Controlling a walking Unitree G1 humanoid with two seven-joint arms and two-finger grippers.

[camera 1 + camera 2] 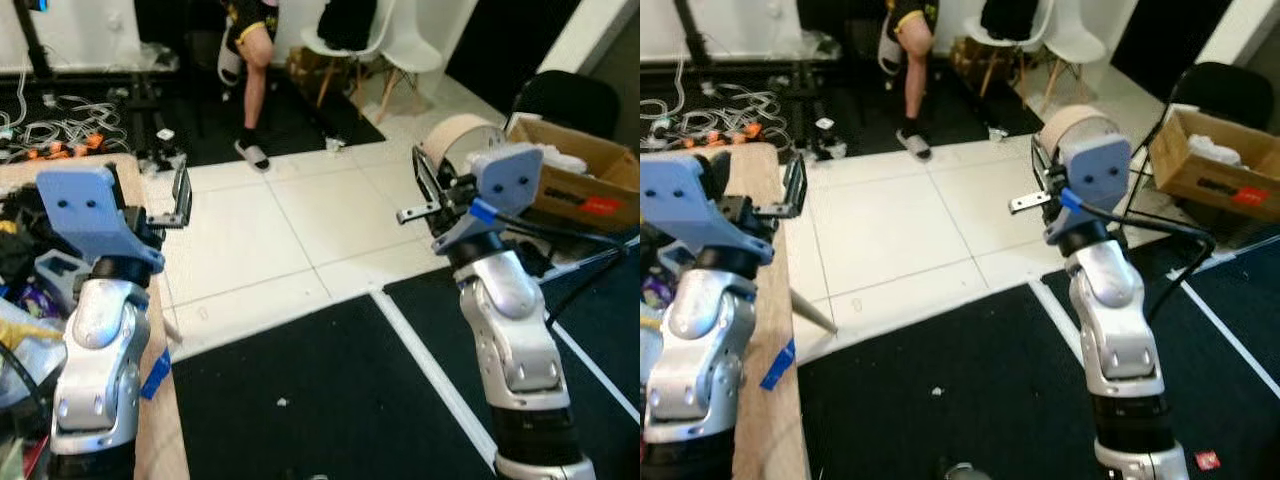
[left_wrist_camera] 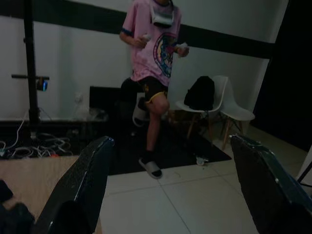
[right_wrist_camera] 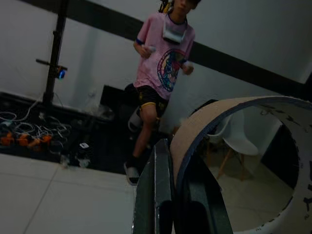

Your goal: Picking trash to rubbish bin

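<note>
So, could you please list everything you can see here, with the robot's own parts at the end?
Cardboard ring: one, tan, clamped on its wall by the right gripper.
Cardboard box: one, brown, open, on the black chair at right.
Chairs: two, white, at the back; a black bag on one.
Black chair: one, under the box.
Cables: a tangle, white and orange, back left.
Wooden table: one, at left, cluttered.
Person: one, pink shirt, standing at the back.
Left gripper: open, holding nothing.
Right gripper: shut on the ring.
</note>
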